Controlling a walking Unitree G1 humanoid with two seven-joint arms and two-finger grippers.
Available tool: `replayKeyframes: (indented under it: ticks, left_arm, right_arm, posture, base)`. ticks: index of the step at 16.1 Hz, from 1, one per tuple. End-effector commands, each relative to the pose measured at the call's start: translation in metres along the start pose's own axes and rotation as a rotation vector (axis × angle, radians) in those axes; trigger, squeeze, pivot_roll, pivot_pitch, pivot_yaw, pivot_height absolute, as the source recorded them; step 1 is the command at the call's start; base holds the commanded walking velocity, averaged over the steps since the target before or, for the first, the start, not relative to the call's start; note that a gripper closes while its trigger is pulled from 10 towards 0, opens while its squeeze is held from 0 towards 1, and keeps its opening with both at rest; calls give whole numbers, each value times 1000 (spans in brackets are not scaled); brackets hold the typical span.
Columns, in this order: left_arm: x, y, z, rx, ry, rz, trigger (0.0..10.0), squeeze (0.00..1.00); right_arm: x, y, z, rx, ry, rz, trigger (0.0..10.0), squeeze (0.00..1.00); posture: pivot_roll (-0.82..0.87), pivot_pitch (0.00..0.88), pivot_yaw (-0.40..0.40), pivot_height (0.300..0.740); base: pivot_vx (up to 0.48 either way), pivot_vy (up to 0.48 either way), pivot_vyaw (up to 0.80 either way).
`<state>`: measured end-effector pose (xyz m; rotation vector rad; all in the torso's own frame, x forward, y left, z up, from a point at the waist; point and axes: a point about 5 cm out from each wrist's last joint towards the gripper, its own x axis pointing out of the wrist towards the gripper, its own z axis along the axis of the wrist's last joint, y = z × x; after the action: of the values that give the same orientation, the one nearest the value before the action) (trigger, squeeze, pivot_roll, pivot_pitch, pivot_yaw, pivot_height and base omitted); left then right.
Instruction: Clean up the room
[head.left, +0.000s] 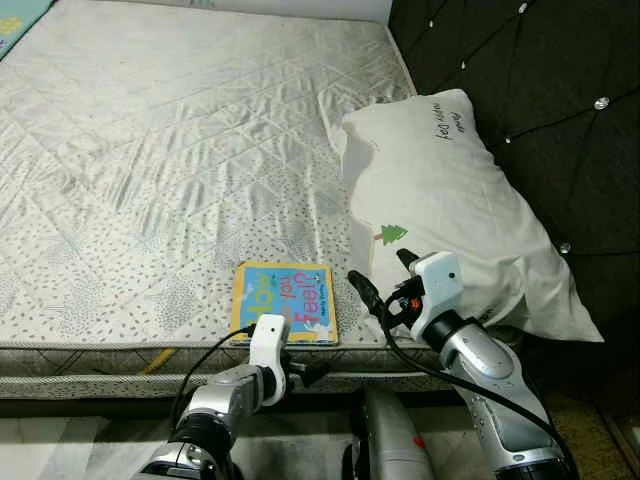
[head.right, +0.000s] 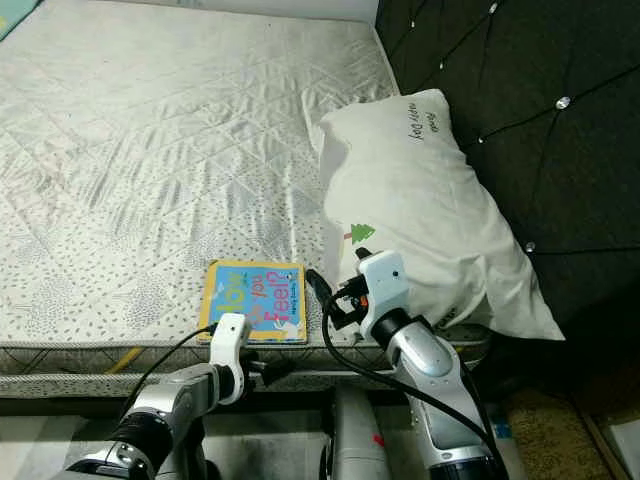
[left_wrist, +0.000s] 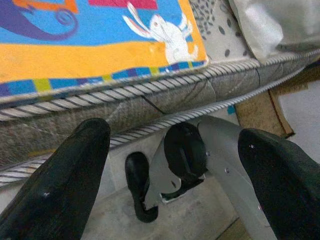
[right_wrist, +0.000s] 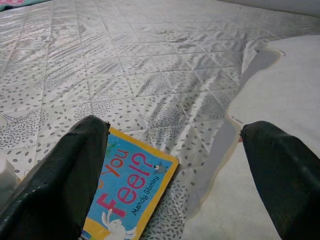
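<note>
Left eye view: a bare quilted mattress (head.left: 180, 150) fills most of the scene, with a dark tufted headboard (head.left: 530, 90) along its right side. A white pillow (head.left: 450, 200) with a small green tree print lies against the headboard. A children's picture book (head.left: 286, 302) with a yellow border and blue cover lies flat at the mattress's near edge, just left of the pillow's lower corner. The left gripper (head.left: 310, 372) sits below the mattress edge, in front of the book's near side, pointing to the right. The right gripper (head.left: 382, 282) hovers over the mattress between the book and the pillow, its fingers spread apart and holding nothing

Right eye view: the same layout. The book (head.right: 255, 315) reads "you feel?" on its cover; the right gripper (head.right: 335, 285) is just beside the book's right edge, close to the pillow (head.right: 420, 200)

Left wrist view: the left gripper (left_wrist: 175, 185) is spread wide and empty. Beyond it are the book's yellow edge with a white rabbit picture (left_wrist: 100, 35), the corded mattress side (left_wrist: 150, 95) and part of the robot's own silver body below

Right wrist view: the right gripper (right_wrist: 175, 175) is wide and empty above the mattress (right_wrist: 150, 65). The book's corner (right_wrist: 132, 185), reading "You Feel?", lies near one finger (right_wrist: 60, 185), the pillow (right_wrist: 280, 95) by the other
</note>
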<state>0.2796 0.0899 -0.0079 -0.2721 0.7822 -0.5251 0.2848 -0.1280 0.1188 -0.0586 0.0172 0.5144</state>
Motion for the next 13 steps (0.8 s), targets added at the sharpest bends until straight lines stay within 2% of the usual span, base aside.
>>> replayKeyframes:
  ticks: [1, 3, 9, 13]
  left_arm:
    - [-1, 6, -4, -23, 14, 35, 10000, 859]
    - [-5, 15, 0, -43, -14, 81, 10000, 867]
    - [-17, 39, 19, -27, -78, 164, 10000, 867]
    - [-16, 40, 28, -24, -94, 180, 10000, 863]
  right_arm:
    - [-2, -3, -1, -8, 2, -12, 10000, 0]
    - [-2, -4, 0, -10, 3, -14, 10000, 0]
    - [-2, -4, 0, -12, 4, -15, 10000, 0]
    - [-3, -4, 0, -15, 6, -14, 10000, 0]
  posture:
    - [-194, 137, -58, 603]
    - [-194, 137, -58, 603]
    - [-197, 133, -61, 603]
    - [-201, 130, -62, 603]
  base:
    - [0, 0, 0]
    - [0, 0, 0]
    - [0, 0, 0]
    - [0, 0, 0]
